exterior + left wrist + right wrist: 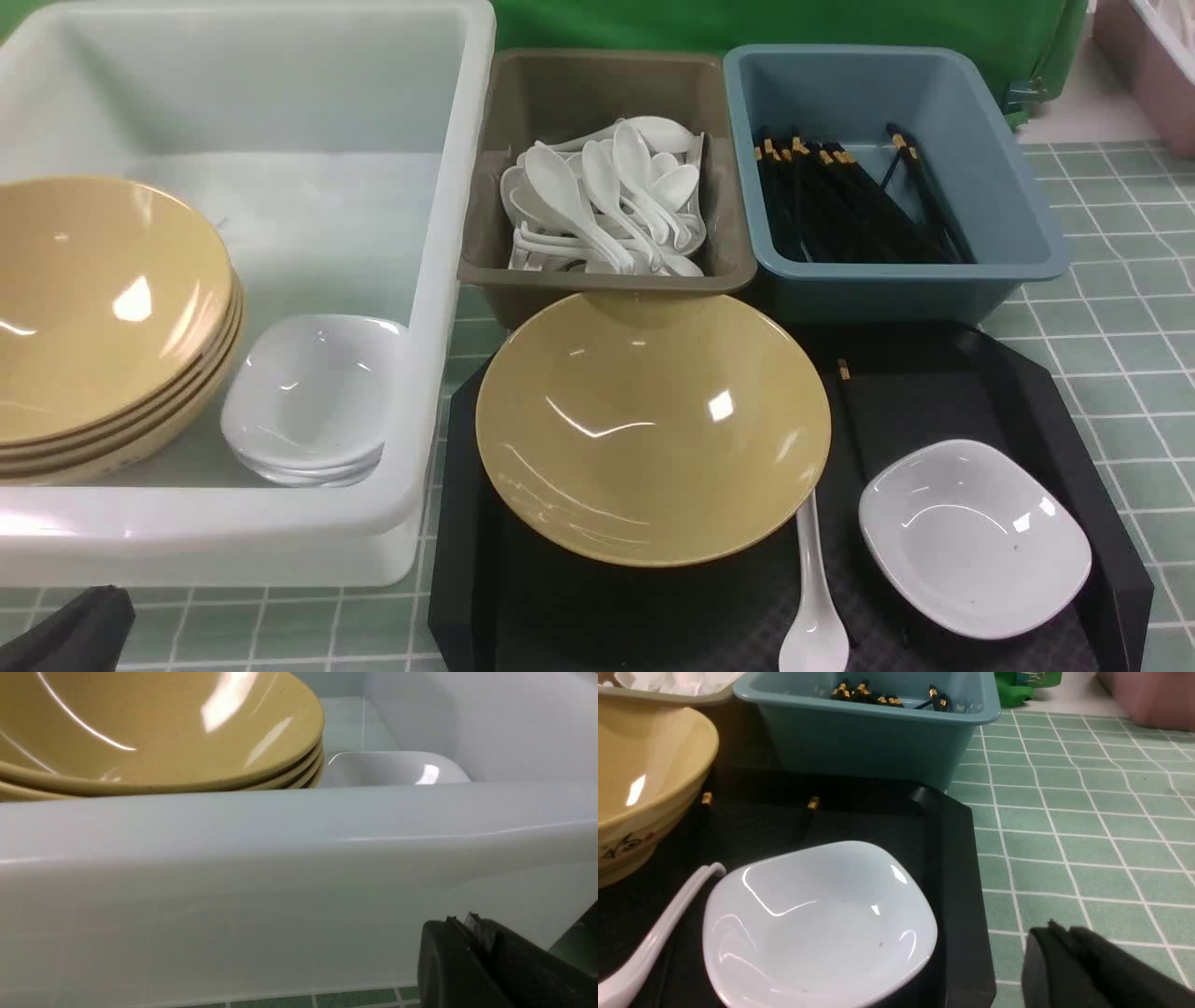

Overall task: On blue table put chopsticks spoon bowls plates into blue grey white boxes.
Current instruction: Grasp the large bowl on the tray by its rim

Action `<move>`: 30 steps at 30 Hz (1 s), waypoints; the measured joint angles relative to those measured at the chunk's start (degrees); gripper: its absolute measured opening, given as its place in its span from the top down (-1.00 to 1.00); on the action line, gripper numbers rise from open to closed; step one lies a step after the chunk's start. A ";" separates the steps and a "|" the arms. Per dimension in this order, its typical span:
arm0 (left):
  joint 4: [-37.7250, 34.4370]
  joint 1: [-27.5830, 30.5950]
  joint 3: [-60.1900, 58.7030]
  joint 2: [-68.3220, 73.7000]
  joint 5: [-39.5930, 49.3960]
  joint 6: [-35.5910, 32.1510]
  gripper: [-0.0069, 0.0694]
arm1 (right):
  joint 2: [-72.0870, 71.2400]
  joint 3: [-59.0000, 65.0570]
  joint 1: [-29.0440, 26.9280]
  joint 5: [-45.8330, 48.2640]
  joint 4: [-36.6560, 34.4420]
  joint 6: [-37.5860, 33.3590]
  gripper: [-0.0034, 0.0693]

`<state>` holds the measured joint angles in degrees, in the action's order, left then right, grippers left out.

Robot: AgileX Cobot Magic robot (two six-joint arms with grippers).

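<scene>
Plate [974,539] beside right rim of tray [1116,551], blue table [1120,280] beyond.

Our matte black plastic left gripper [460,926] and matching right gripper [1059,933].
Both have thick, blunt fingers [444,961] with rounded edges; we note a thin, ragged grey strip [477,926] along one left finger's inner edge, while the right pair is an even black.
</scene>
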<state>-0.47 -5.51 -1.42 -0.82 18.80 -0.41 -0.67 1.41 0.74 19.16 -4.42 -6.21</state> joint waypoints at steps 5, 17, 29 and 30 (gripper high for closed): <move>0.00 0.00 0.00 0.00 0.00 0.00 0.81 | 0.00 0.00 0.00 0.00 0.00 0.00 0.66; 0.00 0.00 0.00 0.00 0.00 0.00 0.81 | 0.00 0.00 0.00 0.00 0.00 0.00 0.62; 0.00 0.00 0.00 0.00 0.00 0.06 0.81 | 0.00 0.00 0.00 0.00 0.05 -1.07 0.60; 0.06 0.00 0.00 0.00 0.00 -0.15 0.81 | 0.00 0.00 0.00 0.00 0.19 -1.74 0.60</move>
<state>-0.41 -5.51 -1.42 -0.82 18.80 -0.56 -0.67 1.41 0.74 19.16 -4.23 -7.96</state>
